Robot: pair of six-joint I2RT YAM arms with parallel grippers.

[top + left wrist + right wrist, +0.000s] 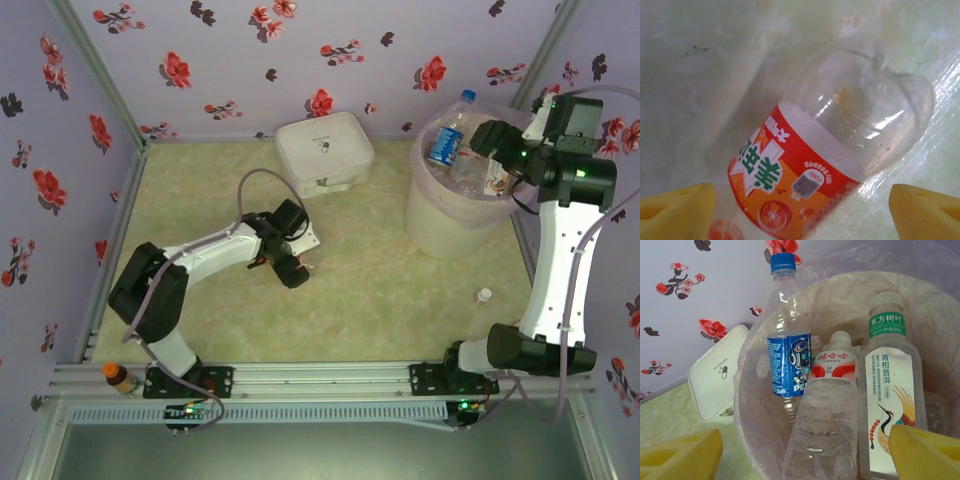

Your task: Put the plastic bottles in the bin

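A flat white box sat at the back of the pale green table, near the flowered wall. A small amber bottle — orange-capped — stood at the front left corner. A tiny white item, perhaps a cap, lay at the right.

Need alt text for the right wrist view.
Plastic bottles stand crowded inside the bag-lined bin: a blue-capped bottle left, a crane-label bottle right, a clear bottle in front. The right gripper hangs open, yellow jaws at both bottom corners.

A bottle lies on the desk between the left fingers. Before the right fingers, bottles stand in the bin, a box to its left.
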